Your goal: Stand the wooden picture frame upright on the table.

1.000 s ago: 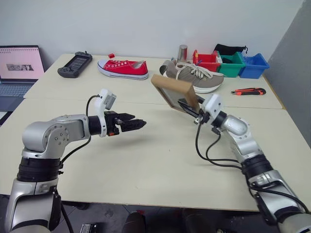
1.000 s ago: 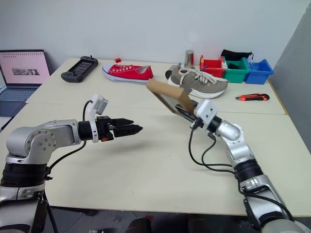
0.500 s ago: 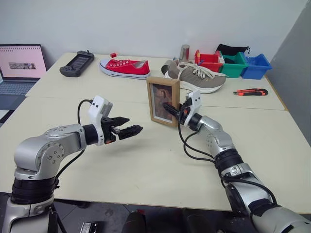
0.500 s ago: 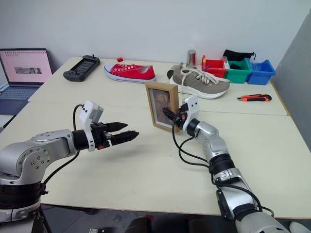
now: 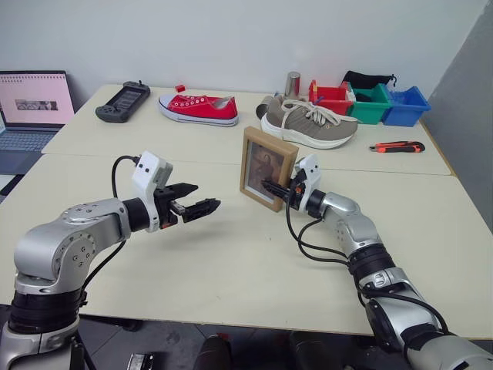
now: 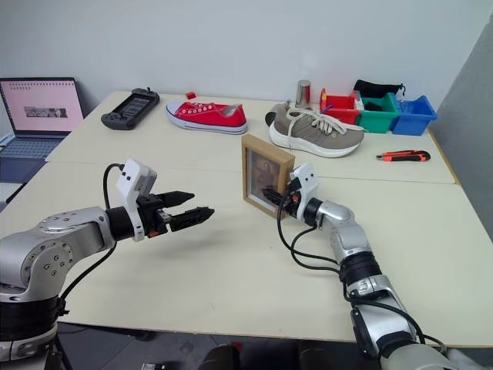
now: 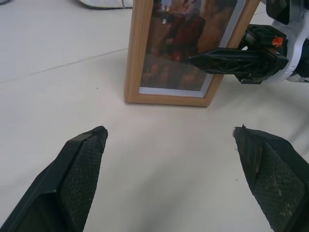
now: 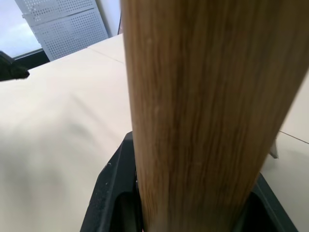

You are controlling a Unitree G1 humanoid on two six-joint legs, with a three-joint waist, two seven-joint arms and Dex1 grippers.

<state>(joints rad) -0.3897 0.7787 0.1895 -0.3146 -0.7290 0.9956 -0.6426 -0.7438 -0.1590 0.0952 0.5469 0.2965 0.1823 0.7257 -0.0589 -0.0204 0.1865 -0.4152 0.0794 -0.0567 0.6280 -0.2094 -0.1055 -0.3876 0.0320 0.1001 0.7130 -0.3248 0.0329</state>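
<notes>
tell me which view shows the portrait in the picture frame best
The left eye view: the picture frame shows whole, portrait facing the camera. The right eye view shows the same. The left wrist view cuts off its top. The right wrist view shows just its wooden edge.

Silver arms, black end effectors, black cables

The wooden picture frame (image 5: 266, 168) stands upright on the cream table (image 5: 231, 254), just short of the seam between its two sections, light wood around a brownish portrait facing front, its lower edge on the tabletop.
</notes>
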